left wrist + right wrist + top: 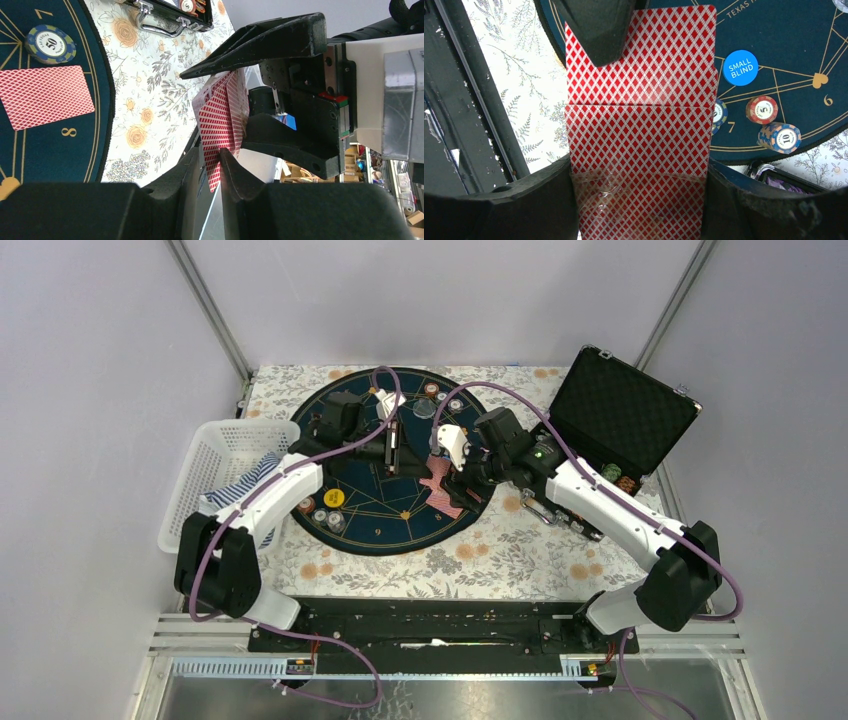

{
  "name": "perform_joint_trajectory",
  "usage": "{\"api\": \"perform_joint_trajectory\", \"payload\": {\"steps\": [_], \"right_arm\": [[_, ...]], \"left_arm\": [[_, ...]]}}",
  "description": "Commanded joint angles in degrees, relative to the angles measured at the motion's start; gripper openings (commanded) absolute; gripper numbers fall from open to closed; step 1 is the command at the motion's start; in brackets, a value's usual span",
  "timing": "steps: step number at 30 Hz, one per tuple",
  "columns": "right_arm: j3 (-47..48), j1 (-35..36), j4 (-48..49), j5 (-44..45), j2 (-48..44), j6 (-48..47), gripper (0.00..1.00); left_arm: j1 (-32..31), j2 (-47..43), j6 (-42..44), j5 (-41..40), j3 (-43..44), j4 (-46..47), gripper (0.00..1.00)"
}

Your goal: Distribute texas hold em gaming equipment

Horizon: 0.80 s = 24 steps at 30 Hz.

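Currently the right gripper (pixel 639 172) is gripping a fan of red-backed cards (pixel 639 100) btwn its two fingers. Its jaws are standing partway apart w/ the card edges pressing against each pad, so it's clamping them across their width. It's holding them up over the right part of the mat (pixel 784 35), on the side toward the case (pixel 620 410).

The left gripper (pixel 210 162) is facing it from the opposite side. Its jaws are sitting nearly together, w/ one finger on either side of the fan corner nearest it in the left wrist view. Can't tell whether they're actually pinching a card or just bracketing it. In the right wrist view one left finger is overlapping the far end of the cards.

Other gear is lying on the mat. A single card (pixel 45 97) is resting face down beside the number 8, w/ a 50 chip (pixel 51 44) just next to it, not touching. A blue button (pixel 740 67) marked SMALL BLIND is sitting apart from a red chip (pixel 761 109) and a short chip stack (pixel 780 137). Those two are lying close together by the 7.
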Motion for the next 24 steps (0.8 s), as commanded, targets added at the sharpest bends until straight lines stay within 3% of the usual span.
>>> {"api": "perform_joint_trajectory", "payload": {"steps": [1, 6, 13, 19, 24], "right_arm": [[1.08, 0.51, 3.26, -1.47, -3.46, 0.44, 0.04], [0.74, 0.51, 3.09, -1.25, -3.38, 0.26, 0.04], [-0.29, 0.58, 3.22, -0.47, -3.98, 0.16, 0.04], [-1.05, 0.54, 3.19, 0.07, -4.12, 0.32, 0.04], [-1.8, 0.51, 3.08, 0.03, -4.71, 0.52, 0.03]], "left_arm": [[0.94, -1.74, 1.98, -0.17, -0.01, 1.4, 0.24], [1.66, -2.02, 3.0, -0.06, 0.37, 0.95, 0.21], [3.46, -3.85, 4.11, -0.15, 0.13, 0.62, 0.0], [6.86, -5.69, 4.95, 1.14, 0.11, 0.25, 0.0], [13.93, -6.04, 17.59, 3.07, 4.65, -10.33, 0.0]]}}
